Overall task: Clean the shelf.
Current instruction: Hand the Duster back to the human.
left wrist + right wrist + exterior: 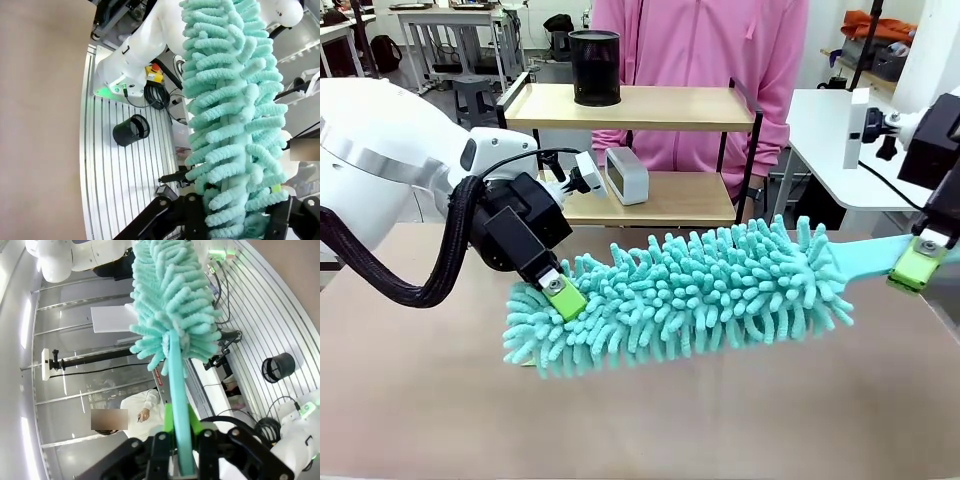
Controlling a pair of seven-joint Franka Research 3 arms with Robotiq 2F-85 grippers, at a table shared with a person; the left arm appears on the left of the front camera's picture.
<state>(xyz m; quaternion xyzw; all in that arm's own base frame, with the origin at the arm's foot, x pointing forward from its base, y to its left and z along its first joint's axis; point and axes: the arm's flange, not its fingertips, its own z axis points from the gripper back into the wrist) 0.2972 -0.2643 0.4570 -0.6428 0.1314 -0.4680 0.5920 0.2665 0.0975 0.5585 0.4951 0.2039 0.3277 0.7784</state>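
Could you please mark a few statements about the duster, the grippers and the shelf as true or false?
1. The right gripper is shut on the duster's handle. True.
2. The left gripper hangs open, clear of the duster. False: it is closed on the fluffy head's end.
3. A black mesh cup stands on the shelf's top board. True.
4. The shelf's lower board is bare. False: a small white box sits there.

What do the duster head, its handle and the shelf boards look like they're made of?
Duster head: soft chenille-type fabric, judging by the fuzzy teal noodles. Handle: smooth teal, probably plastic. Shelf boards: light matt wood or laminate, with a thin black frame, likely metal.
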